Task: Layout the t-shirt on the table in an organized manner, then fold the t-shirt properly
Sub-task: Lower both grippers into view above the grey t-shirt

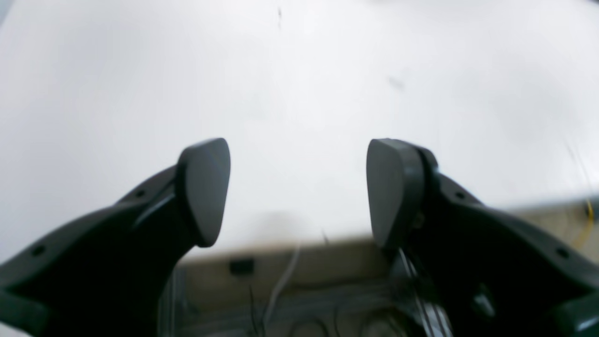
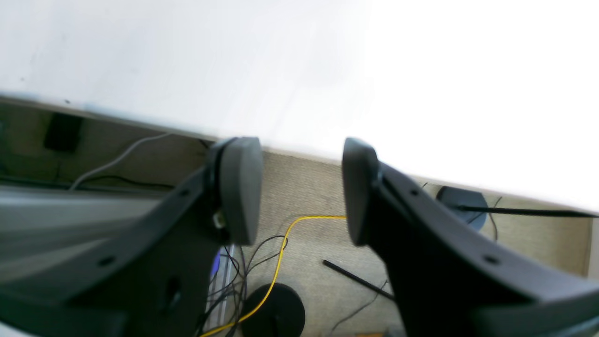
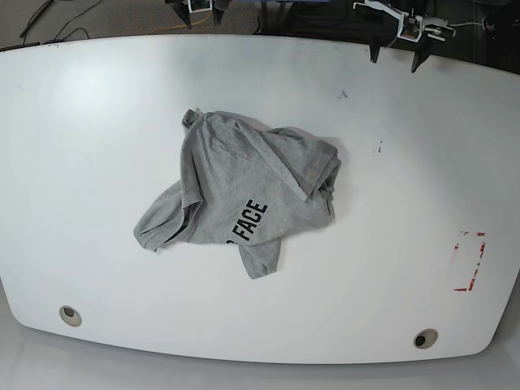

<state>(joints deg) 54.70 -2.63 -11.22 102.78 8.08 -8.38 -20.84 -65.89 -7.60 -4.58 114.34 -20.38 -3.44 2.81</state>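
In the middle of the table lies the crumpled shirt, soft and limp; take its hem corners. Left gripper and right gripper gape, empty.

One crumpled heather-grey cotton t-shirt with black block lettering lies on one large glossy white table with curved edges. The tabletop carries two small round holes, one near each front corner, and one red rectangular outline mark. Two black robot grippers appear, the left gripper and the right gripper, each with two dark padded fingers. One yellow cable runs across the beige floor.
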